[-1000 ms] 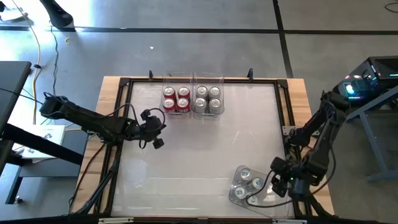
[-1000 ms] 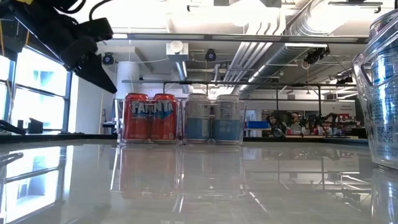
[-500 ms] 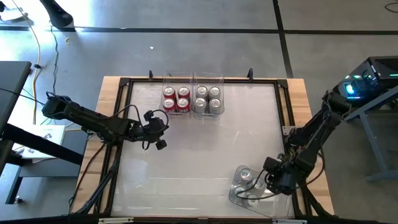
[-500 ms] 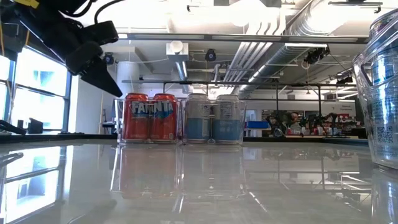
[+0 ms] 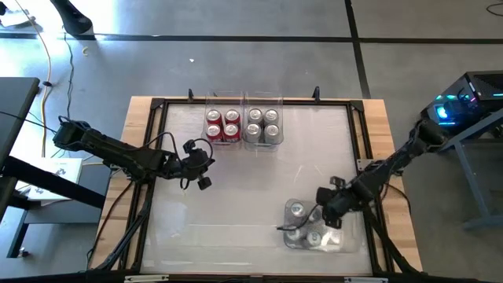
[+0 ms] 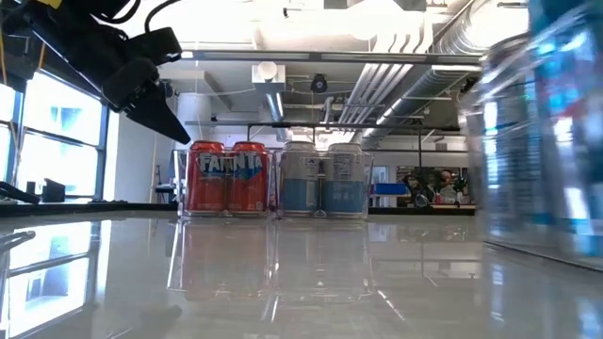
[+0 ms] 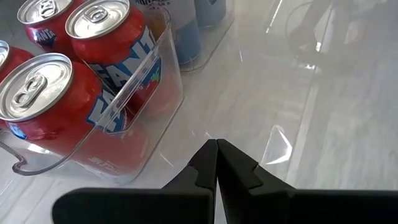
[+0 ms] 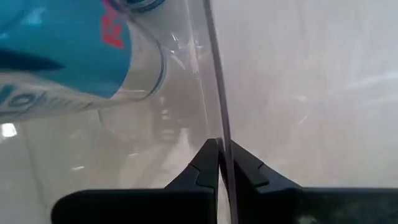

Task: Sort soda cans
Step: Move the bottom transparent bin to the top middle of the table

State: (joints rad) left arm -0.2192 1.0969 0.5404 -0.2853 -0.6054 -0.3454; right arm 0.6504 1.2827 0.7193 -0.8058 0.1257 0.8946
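Right gripper (image 5: pixel 289 229) low at the table's (image 5: pixel 236 189) near right, fingers pinched on the thin clear wall of the near bin (image 5: pixel 339 243); in the right wrist view the wall (image 8: pixel 216 106) runs straight down between the two closed tips. Blue cans (image 5: pixel 297 210) standing inside that bin, silver tops up; one body (image 8: pixel 68 50) teal-blue with a scrap of red lettering, not readable. Same bin a large blur at the low view's right edge (image 6: pixel 546 132).

Left gripper (image 5: pixel 201 174) held above the table at mid left, jaws together on nothing, just short of the red bin (image 5: pixel 222 126). Red cans (image 7: pixel 74 93) in the red bin at the far edge, four of them, blue-and-white "FANTA" on the sides (image 6: pixel 226 176). Silver cans (image 5: pixel 263 123) in the bin touching on the right, four too, pale blue panels with small print too fine to read (image 6: pixel 322 179).
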